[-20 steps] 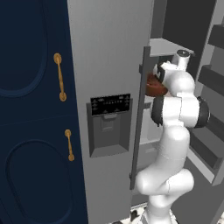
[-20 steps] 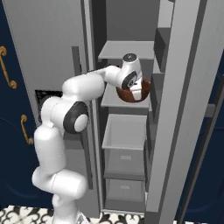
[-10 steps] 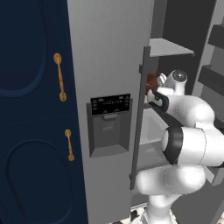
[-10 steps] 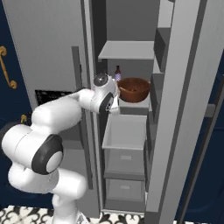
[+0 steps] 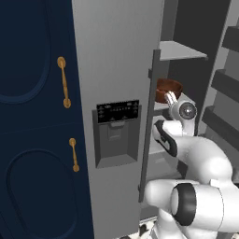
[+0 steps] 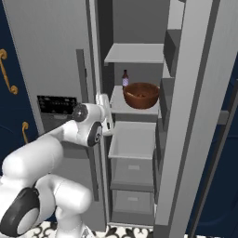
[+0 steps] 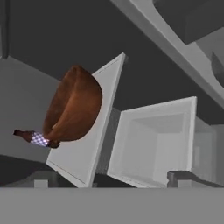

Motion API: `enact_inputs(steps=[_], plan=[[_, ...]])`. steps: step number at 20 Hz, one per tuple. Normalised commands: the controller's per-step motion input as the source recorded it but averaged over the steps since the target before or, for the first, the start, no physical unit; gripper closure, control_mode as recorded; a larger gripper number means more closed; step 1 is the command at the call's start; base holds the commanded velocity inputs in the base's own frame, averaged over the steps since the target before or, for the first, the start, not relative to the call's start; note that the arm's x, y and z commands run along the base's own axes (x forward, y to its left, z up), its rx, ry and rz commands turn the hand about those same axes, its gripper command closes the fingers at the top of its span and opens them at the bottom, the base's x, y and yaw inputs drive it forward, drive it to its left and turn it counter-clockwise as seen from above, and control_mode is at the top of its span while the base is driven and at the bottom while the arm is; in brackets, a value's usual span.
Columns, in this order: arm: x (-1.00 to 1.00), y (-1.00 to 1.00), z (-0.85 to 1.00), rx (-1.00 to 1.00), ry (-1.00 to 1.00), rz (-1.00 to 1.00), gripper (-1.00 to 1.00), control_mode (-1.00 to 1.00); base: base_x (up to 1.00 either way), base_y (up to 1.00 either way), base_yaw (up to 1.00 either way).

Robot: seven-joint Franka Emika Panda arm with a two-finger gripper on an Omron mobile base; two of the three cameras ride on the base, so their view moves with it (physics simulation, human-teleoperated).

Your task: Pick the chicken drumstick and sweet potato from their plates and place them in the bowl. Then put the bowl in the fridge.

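- We count one bowl (image 6: 141, 95), round, glossy and dark reddish-brown with a wood-like look, standing upright on a grey shelf (image 6: 122, 107) inside the open fridge (image 5: 116, 70).
- We count one small dark bottle (image 6: 125, 78) on that same shelf, just beside the bowl and behind it; in the hand view the bottle (image 7: 34, 138) shows a pale checked label.
- The fridge is tall, grey and metallic, with one dark dispenser panel (image 5: 117, 133) in its door; below the bowl's shelf sit one open-topped pale drawer (image 6: 132, 141) and another one under it.
- To the left stand navy cabinets (image 5: 35, 116) with two gold handles (image 5: 64, 82) in the left base view.
- The tool (image 6: 103, 114) is apart from the bowl, near the front edge of the shelves; its jaws stand wide and hold nothing.
- In the left base view the fridge door edge and the arm cover much of the bowl (image 5: 168, 88).
- We cannot tell what lies inside the bowl; its contents are too dim to make out.
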Motion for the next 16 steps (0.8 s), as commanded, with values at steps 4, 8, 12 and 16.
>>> enact_inputs(steps=[4, 8, 12, 16], plan=[[-0.85, 0.11, 0.09, -0.08, -0.74, 0.0, -1.0, -1.0, 0.0, 0.0, 0.0], [-0.95, 0.18, 0.16, -0.07, -1.0, 0.0, -1.0, -1.0, 0.0, 0.0, 0.0], [-1.0, 0.19, 0.83, -0.17, -0.57, 0.02, -1.0, -1.0, 0.0, 0.0, 0.0], [-0.43, 0.24, 0.87, -0.2, 0.28, 0.05, -1.0, -1.0, 0.0, 0.0, 0.0]])
